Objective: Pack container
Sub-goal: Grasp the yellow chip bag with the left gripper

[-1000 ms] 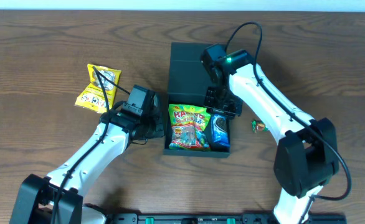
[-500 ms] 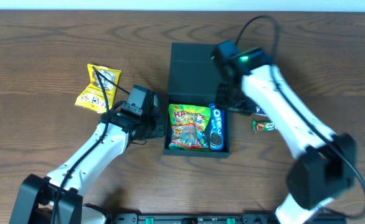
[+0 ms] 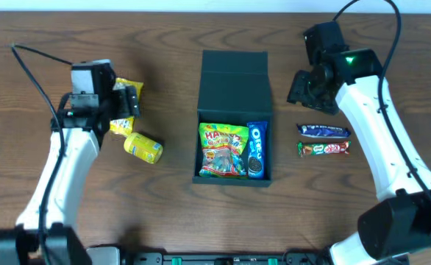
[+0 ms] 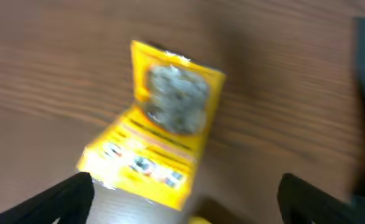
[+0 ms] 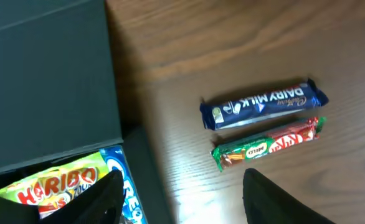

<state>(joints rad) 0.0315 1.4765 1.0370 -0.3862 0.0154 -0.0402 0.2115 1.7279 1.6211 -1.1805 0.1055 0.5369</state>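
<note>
The jaws of the left gripper [image 4: 185,183] stand wide apart with nothing between them, hovering over the yellow packet [image 4: 164,140] toward the far-left corner of the tabletop. That wrist view is blurred, so contact cannot be told. The jaws of the right gripper [image 5: 184,180] are likewise spread and empty, above bare wood between the container [image 3: 234,81] and the blue Dairy Milk bar [image 5: 263,104]. The green-and-red bar [image 5: 268,144] lies just on that bar's near side, both toward the right edge.

A second ago the right gripper was low inside the container over the Oreo packet [image 3: 256,149]; it has since let go and drawn back toward the far-right. The Oreo packet lies along the right wall, touching the Haribo bag [image 3: 223,151]. The left gripper, which was beside the container's left wall, has swung out to the yellow packet, uncovering a small yellow pack [image 3: 143,147].

The container sits mid-table, its flap open toward the far edge. Two items look packed and four remain outside; each arm seems lined up for a next pick.
</note>
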